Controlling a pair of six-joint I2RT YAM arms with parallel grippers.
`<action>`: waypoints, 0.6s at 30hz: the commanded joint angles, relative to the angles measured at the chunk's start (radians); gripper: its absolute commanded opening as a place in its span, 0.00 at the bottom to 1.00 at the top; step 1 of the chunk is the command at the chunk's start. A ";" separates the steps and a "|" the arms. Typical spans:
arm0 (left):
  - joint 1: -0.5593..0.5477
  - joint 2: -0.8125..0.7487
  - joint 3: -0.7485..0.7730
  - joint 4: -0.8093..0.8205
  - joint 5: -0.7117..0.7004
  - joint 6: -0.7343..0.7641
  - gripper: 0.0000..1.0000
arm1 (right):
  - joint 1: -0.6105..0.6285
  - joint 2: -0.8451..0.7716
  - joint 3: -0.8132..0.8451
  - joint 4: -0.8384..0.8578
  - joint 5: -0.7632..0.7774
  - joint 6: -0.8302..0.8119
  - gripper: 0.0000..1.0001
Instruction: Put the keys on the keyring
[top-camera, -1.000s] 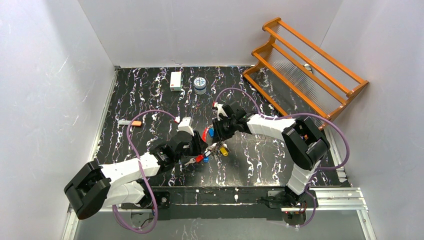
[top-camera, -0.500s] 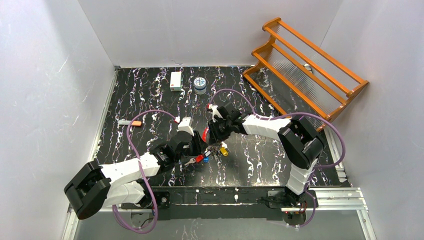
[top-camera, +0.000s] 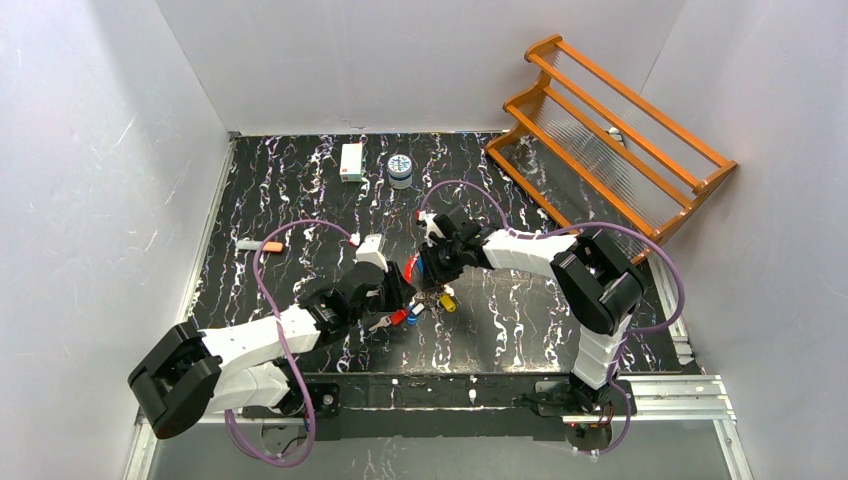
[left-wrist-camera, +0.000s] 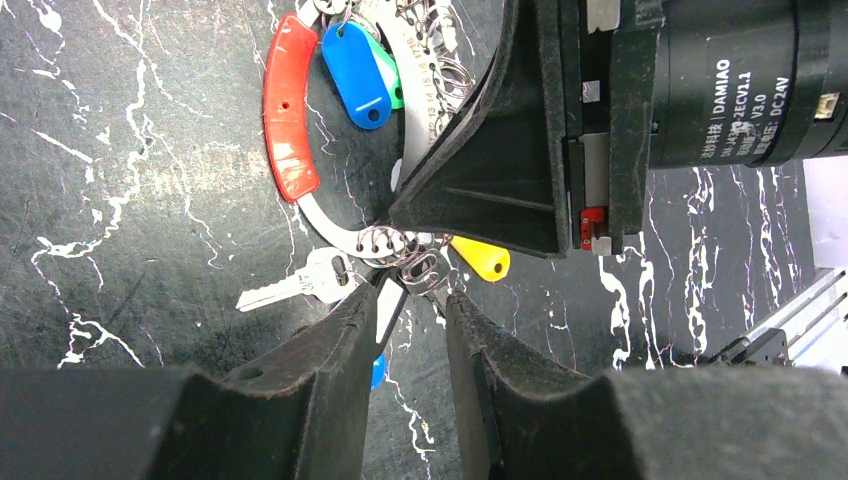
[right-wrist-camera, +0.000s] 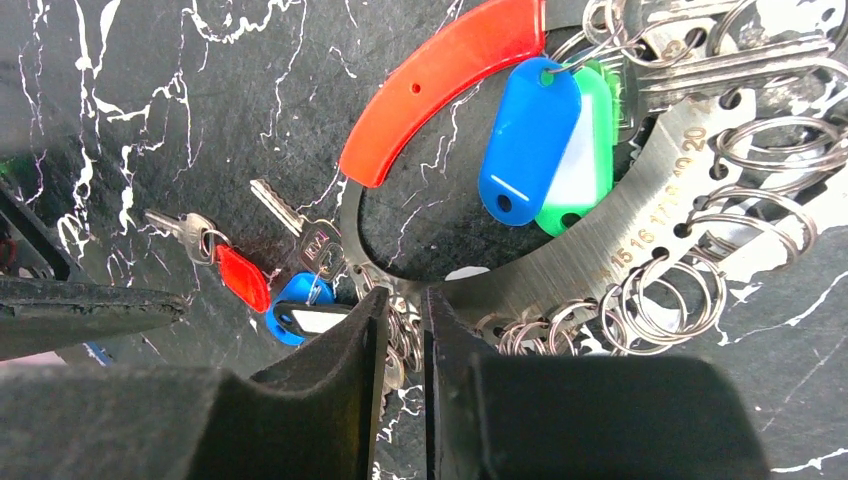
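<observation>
Keyring (right-wrist-camera: 600, 250), a numbered steel band with a red grip, lies on the table (top-camera: 300, 190) between both arms. The left gripper (left-wrist-camera: 410, 300) has its jaws nearly closed, empty above the small split rings on the band. The right gripper (right-wrist-camera: 400, 320) nips neighbouring rings through a narrow gap. Loose keys (right-wrist-camera: 300, 225) lie just beside.

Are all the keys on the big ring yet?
Not yet. Done: keys with the blue tag and green tag hang on the keyring. In hand: the right gripper is at its small rings. Still to do: the red-tagged key lies apart, unattached.
</observation>
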 joint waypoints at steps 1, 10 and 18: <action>-0.005 0.000 0.017 -0.002 -0.005 0.006 0.31 | 0.003 0.003 0.016 0.017 -0.041 -0.010 0.26; -0.005 -0.003 0.010 0.000 -0.007 0.005 0.31 | 0.004 -0.003 0.007 0.050 -0.149 -0.032 0.21; -0.005 -0.005 0.002 0.004 -0.007 0.002 0.31 | 0.003 0.014 0.022 0.034 -0.144 -0.033 0.23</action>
